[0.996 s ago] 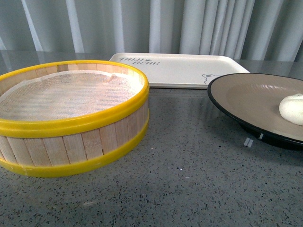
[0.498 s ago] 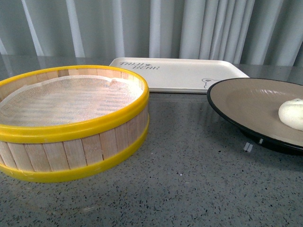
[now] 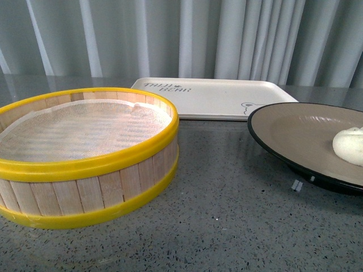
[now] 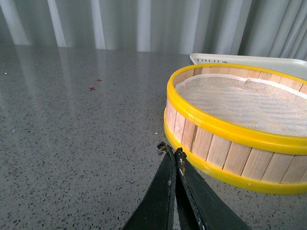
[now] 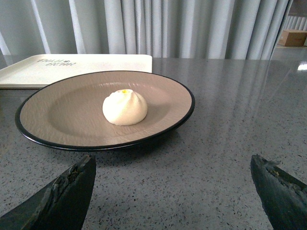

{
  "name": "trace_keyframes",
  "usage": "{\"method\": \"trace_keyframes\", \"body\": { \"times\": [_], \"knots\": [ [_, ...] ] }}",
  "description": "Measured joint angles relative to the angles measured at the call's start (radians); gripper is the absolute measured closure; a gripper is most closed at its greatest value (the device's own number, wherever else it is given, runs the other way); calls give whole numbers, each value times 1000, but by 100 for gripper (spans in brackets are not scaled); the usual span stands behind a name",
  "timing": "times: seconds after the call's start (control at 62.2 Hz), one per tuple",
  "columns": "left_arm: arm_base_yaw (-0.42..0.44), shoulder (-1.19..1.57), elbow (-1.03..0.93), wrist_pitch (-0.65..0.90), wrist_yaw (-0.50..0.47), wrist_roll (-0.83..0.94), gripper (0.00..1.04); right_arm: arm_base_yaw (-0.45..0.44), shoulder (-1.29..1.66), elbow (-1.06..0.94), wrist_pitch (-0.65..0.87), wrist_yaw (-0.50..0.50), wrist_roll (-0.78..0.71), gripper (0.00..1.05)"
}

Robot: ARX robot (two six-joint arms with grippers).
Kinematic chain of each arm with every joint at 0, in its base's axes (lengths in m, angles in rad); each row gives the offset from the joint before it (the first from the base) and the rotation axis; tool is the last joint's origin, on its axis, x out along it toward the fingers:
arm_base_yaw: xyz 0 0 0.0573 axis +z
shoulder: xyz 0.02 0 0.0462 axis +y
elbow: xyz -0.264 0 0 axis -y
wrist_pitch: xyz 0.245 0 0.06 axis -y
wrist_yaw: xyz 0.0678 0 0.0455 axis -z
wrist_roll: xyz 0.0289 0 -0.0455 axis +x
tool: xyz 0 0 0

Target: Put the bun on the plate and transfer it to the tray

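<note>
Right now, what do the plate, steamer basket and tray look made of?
The plate looks like glazed ceramic, with a low-sheen tan inside and a glossy black rim; it could be melamine. The steamer basket has pale wood slats between yellow bands that look like plastic, and a white mesh liner. The tray is probably smooth cream plastic with printed lettering.

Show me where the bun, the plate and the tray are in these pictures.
bun (image 5: 125, 108): right wrist view, middle of its white pleated dome.
plate (image 5: 57, 112): right wrist view, bare beige inside, beside the bun.
tray (image 3: 218, 90): front view, bare cream floor between the lettering and the bear drawing.
</note>
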Motion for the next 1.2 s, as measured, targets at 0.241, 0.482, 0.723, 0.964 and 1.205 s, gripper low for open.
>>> {"method": "trace_keyframes", "body": {
  "times": [0.241, 0.482, 0.723, 0.964, 1.205],
  "knots": [
    [0, -168, 0, -174, 0, 0, 101, 0, 0, 0, 0, 0, 0, 9],
    [0, -168, 0, -177, 0, -1, 92, 0, 0, 0, 0, 0, 0, 9],
    [0, -168, 0, -177, 0, -1, 50, 0, 0, 0, 0, 0, 0, 9],
    [0, -168, 0, -177, 0, -1, 11, 24, 190, 154, 78, -19, -142, 9],
    [0, -168, 0, -177, 0, 0, 7, -114, 626, 368, 194, -193, 186, 9]
  ]
}}
